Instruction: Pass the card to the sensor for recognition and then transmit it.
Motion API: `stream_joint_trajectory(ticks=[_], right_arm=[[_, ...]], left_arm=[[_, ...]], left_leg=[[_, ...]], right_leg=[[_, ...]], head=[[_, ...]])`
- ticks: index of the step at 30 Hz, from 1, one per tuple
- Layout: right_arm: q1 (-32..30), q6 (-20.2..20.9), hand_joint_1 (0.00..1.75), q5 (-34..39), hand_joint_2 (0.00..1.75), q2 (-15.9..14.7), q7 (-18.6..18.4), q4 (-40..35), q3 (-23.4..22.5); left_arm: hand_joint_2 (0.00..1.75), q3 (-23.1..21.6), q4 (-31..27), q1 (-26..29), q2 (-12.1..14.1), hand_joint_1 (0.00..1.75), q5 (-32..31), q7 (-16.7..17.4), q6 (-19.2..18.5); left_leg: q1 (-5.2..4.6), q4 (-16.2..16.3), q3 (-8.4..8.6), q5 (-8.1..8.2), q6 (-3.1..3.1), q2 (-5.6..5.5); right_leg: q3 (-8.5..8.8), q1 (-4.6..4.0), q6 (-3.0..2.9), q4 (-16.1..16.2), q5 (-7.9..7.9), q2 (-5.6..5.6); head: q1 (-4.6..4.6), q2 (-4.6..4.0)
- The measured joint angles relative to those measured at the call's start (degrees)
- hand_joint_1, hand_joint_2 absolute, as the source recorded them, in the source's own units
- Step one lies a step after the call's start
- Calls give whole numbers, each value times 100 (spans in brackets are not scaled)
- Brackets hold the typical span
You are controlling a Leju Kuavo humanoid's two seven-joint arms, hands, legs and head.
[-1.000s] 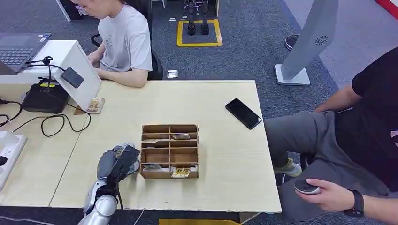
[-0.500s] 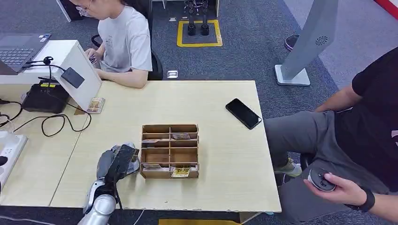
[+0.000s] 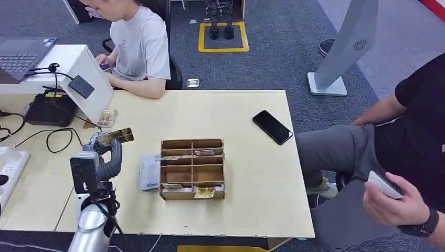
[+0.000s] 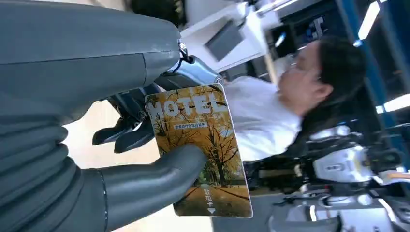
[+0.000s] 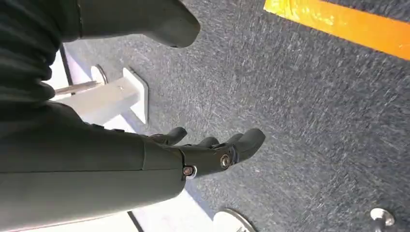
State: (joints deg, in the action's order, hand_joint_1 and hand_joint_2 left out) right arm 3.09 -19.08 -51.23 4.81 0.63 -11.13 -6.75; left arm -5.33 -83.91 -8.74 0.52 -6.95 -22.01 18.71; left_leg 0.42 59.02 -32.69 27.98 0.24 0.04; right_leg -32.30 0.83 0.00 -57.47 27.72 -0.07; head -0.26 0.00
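My left hand (image 3: 106,150) is raised above the table's left part and pinches a yellow motel card (image 3: 116,137) between thumb and fingers. Close up, the card (image 4: 203,150) shows autumn trees and the word MOTEL, with the thumb (image 4: 154,181) pressed on its face. A flat white device (image 3: 149,172) lies on the table to the right of that hand. A black square pad (image 3: 80,86) sits on a slanted white stand (image 3: 92,100) beyond it. My right hand (image 5: 208,150) hangs over the carpet, fingers apart and holding nothing.
A wooden compartment box (image 3: 192,168) with several cards stands mid-table. Another card (image 3: 106,117) lies by the stand, and a black phone (image 3: 272,126) lies at the right. Cables (image 3: 63,137) and a black box (image 3: 51,109) sit at the left. One person (image 3: 137,44) sits behind the table, another (image 3: 399,157) at the right.
My left hand has lifted from the white device beside the box and moved left and up, now holding the card. The person at the right has shifted their hand.
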Motion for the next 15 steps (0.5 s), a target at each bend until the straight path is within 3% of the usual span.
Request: stream_joint_trajectory(ticks=[7,9,12,14,15], right_arm=[[88,105,0,-134,175,0,-17,-20,4],[119,140,0,-175,175,4,-37,-28,9],[170,293,0,-256,175,15,-72,-53,20],[203,328,0,-293,175,22,-92,-55,28],[224,365,0,-328,175,22,-107,-63,37]], left_arm=[[175,98,-89,-383,252,175,-940,-61,599],[175,98,-67,-463,315,175,-1610,-70,1013],[175,98,96,-608,444,175,-3127,72,1776],[175,98,228,-697,536,175,-3899,173,1994],[175,114,341,-759,588,175,-4607,208,2052]], left_leg=[[5,0,1,-5,-7,1],[5,0,1,-5,-7,1],[5,0,1,-5,-7,1],[5,0,1,-5,-7,1],[5,0,1,-5,-7,1]], right_leg=[[-1,-5,-5,-2,-4,1],[-1,-5,-5,-2,-4,2],[-1,-4,-5,-2,-4,2],[-1,-5,-5,-2,-4,2],[-1,-5,-5,-2,-4,2]], head=[[0,0],[0,0],[-2,0],[-2,0],[-2,0]])
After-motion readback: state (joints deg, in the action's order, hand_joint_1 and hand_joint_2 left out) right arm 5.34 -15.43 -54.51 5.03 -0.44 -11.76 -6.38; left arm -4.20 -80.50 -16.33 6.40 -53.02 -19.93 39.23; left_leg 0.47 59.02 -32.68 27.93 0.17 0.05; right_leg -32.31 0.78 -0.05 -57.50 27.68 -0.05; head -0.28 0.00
